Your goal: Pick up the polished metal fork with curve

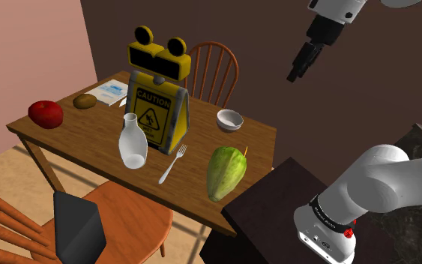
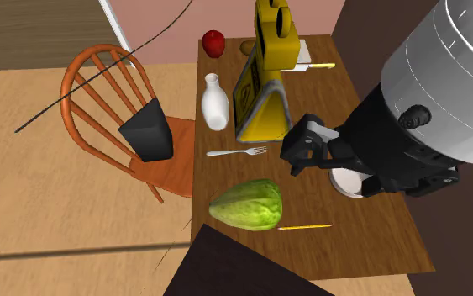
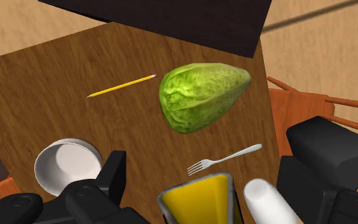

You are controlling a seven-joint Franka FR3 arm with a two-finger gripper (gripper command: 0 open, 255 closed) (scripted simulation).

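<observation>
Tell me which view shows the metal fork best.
The wrist view: the slim silver metal fork lies unobstructed, tines and curved handle distinct. The second exterior view shows the fork whole but thinner; the shoulder view shows the fork small and slanted.

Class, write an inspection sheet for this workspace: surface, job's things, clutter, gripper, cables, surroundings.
Surface: wooden table, crowded.
Job's things: metal fork lies flat between the white vase and the green vegetable, untouched.
Clutter: yellow caution sign, white bowl, red apple, brown lump, paper, pencil.
Gripper: black gripper hangs high above the table, fingers apart, empty.
Cables: thin dark line curving over the chair; cannot tell what it is.
Surroundings: wooden chair bearing a black box, second chair behind the table, dark stand.
</observation>
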